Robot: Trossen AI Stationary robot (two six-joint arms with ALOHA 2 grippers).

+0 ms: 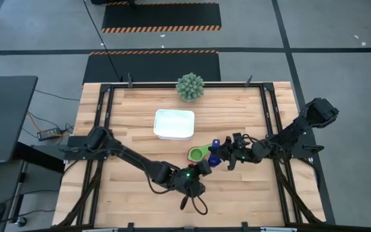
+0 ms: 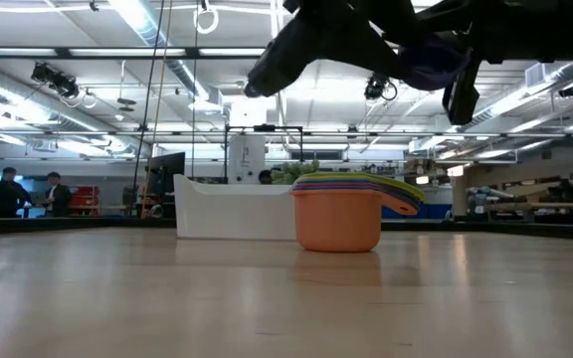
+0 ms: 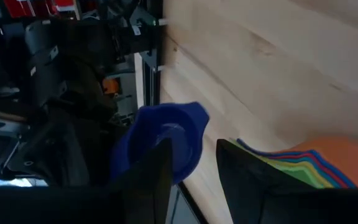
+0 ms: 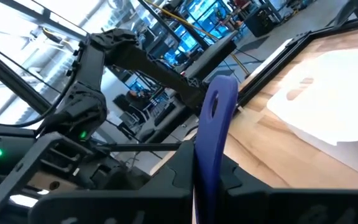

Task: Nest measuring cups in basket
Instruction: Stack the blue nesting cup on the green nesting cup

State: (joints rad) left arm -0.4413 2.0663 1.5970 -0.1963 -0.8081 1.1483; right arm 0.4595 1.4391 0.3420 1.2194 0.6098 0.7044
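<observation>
The stack (image 2: 341, 211) sits beside the basket (image 2: 235, 207); right gripper (image 1: 219, 154), clamped on the dark blue cup (image 4: 215, 140), should hold it still for the left gripper to take. Left gripper (image 1: 201, 169) fingers apart.

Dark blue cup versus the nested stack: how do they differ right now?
The dark blue cup is lifted off the table, clamped by its handle in the right gripper; the nested stack rests on the table. The cup is single; the stack holds several colours, orange outermost. Neither is in the basket.

Right claw (image 4: 209, 186) grips dark blue cup handle (image 4: 216, 134); basket (image 4: 331, 102) beyond.
</observation>
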